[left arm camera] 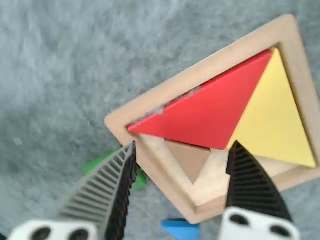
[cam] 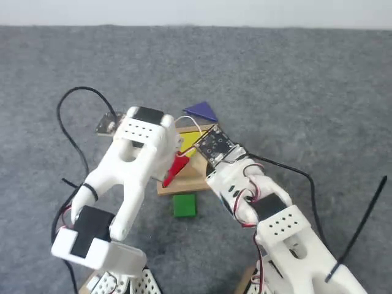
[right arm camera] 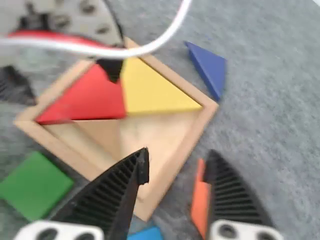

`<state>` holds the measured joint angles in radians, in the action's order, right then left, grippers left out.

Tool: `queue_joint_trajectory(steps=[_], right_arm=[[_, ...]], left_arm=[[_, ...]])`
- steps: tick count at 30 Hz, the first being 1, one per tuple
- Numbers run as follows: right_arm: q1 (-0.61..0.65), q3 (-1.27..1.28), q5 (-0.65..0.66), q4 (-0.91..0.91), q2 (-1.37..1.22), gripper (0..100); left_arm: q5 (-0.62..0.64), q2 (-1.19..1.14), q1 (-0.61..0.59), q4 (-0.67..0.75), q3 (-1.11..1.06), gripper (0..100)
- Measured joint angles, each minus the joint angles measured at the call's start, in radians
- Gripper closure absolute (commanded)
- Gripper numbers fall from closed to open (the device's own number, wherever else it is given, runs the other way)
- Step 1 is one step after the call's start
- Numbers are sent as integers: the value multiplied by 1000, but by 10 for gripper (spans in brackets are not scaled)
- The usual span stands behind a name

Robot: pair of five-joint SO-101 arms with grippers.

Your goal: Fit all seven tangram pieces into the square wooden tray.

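The square wooden tray [left arm camera: 150,100] holds a large red triangle [left arm camera: 210,110] and a large yellow triangle [left arm camera: 272,125] side by side. One red corner reaches the rim. My left gripper [left arm camera: 182,185] hangs open over the tray's bare part, with nothing between its fingers. My right gripper [right arm camera: 175,185] is open above the tray's [right arm camera: 195,125] right edge, beside an orange piece [right arm camera: 200,200]. Outside the tray lie a dark blue triangle [right arm camera: 207,67], a green square [right arm camera: 32,185] and a light blue piece [right arm camera: 147,234]. In the high view both arms cover most of the tray [cam: 187,180].
Grey carpet-like cloth [cam: 294,79] covers the table. The green square [cam: 184,204] sits just in front of the tray, the dark blue triangle [cam: 200,111] just behind it. Black cables [cam: 73,128] trail from both arms. Open room lies to the far left and right.
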<state>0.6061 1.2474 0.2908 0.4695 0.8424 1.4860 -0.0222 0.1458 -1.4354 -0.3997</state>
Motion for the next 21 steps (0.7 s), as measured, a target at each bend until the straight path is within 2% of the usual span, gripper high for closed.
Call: queue_joint_trajectory(steps=[5,11,14,17,21], right_arm=[[46,0,-3,0,0,916],[44,0,-5,-11,0,923],[46,0,-5,-35,0,924],[46,0,-5,-40,-3,924],[46,-86,-48,11,-106,924]], left_arm=[[-322,0,-109,55,0,724],[-638,0,-381,153,0,735],[-779,0,-516,193,0,829],[-941,0,-582,256,-2,996],[-1092,0,-592,407,-77,989]])
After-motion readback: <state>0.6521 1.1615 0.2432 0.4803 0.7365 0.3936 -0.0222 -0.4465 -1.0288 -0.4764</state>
